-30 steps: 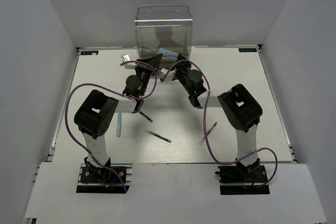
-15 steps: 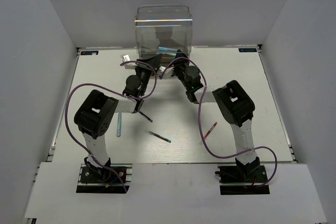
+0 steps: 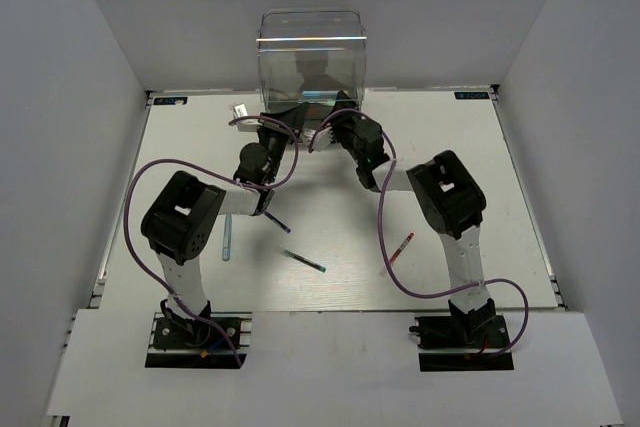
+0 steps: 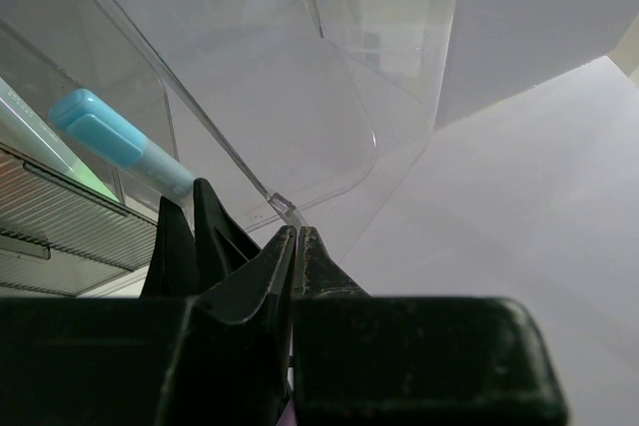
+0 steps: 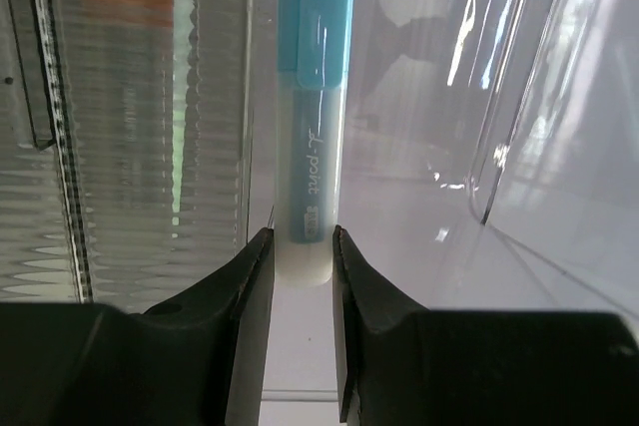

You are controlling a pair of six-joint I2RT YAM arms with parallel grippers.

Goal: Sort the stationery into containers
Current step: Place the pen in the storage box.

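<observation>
Marker [image 5: 312, 147] light blue, white-ended; right fingers [image 5: 245, 291] clamped on it; left fingers [image 4: 255, 281] together

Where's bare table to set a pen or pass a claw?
Bare: the table's far right corner beside the cabinet, and its far left corner. Crowded: the cabinet front, where left claw and right claw meet, and mid-table around the loose pens.

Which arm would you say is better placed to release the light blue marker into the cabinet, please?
Right. The right gripper is shut on the light blue marker by its pale end, at the cabinet. The left gripper is closed on a clear drawer edge, apparently holding it out.
</observation>
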